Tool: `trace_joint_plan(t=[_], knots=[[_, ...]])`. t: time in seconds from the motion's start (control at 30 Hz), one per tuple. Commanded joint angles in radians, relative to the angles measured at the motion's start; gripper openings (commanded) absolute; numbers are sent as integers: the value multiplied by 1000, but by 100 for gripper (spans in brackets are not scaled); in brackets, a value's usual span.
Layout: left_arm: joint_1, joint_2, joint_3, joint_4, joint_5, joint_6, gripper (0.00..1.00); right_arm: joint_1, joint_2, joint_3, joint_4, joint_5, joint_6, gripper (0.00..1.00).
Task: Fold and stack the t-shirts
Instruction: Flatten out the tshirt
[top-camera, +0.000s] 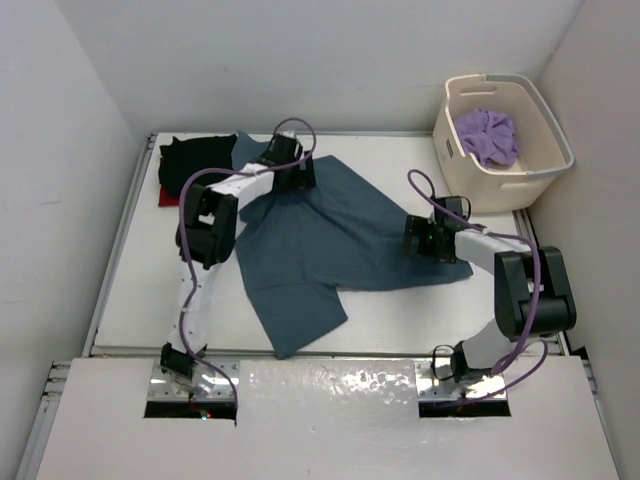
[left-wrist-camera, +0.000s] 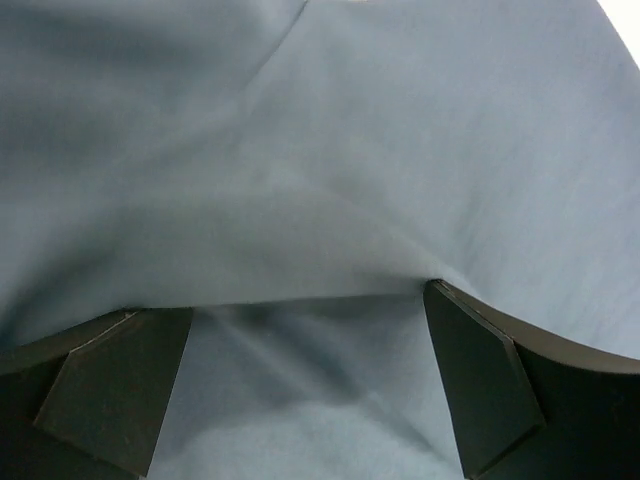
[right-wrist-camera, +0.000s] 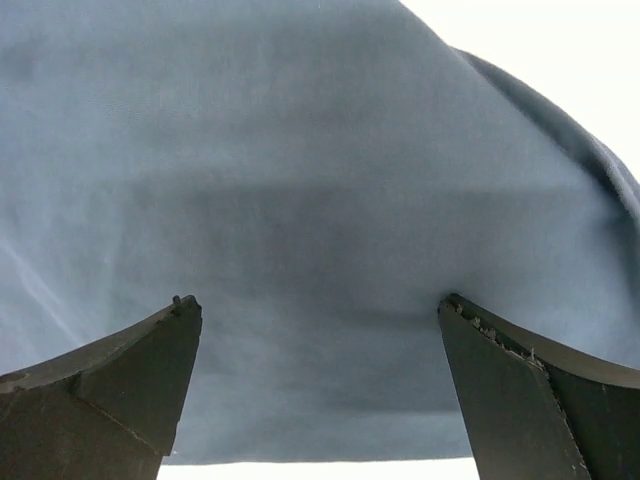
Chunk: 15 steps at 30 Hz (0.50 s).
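The dark teal-blue t-shirt (top-camera: 320, 240) lies spread and rumpled across the middle of the table. It fills the left wrist view (left-wrist-camera: 400, 150) and the right wrist view (right-wrist-camera: 300, 150). My left gripper (top-camera: 300, 172) is open at the shirt's far left part, and a raised fold of cloth lies across its fingertips (left-wrist-camera: 283, 300). My right gripper (top-camera: 420, 240) is open, pressed down on the shirt's right edge (right-wrist-camera: 318, 300). The black t-shirt (top-camera: 195, 155) lies folded at the back left on the red t-shirt (top-camera: 167, 196). The lavender t-shirt (top-camera: 487, 135) is bunched in the basket.
The cream laundry basket (top-camera: 556, 150) stands at the back right corner. White walls close in the table on the left, back and right. A raised rim runs along the table's left and front edges. A foil-covered strip lies between the arm bases.
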Motion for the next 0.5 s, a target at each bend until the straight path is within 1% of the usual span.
trace_joint_plan(t=[0.0,0.03,0.07,0.1,0.13,0.17,0.23,0.27,0.3,0.37,0.47], knots=[[29,237,259,-118,74,40,100,-3,59,40,69,-40,43,99],[35,294,348,-148,88,43,100,-1,93,62,78,-47,48,99],[41,345,428,-171,159,52,100,-1,108,76,78,-48,51,99],[58,435,570,-167,200,46,100,-1,125,91,81,-41,53,99],[67,473,628,-143,244,18,100,-1,157,115,95,-57,57,99],[76,494,657,-50,331,-3,100,-1,173,129,103,-67,65,99],[98,496,644,59,373,-70,100,5,196,169,120,-95,65,99],[109,484,612,150,410,-87,100,8,205,181,121,-95,62,99],[112,458,613,164,415,-103,100,11,203,198,120,-95,54,99],[113,423,625,169,429,-82,100,13,184,253,91,-75,17,99],[112,298,596,115,418,-28,100,13,147,326,22,-39,-26,99]])
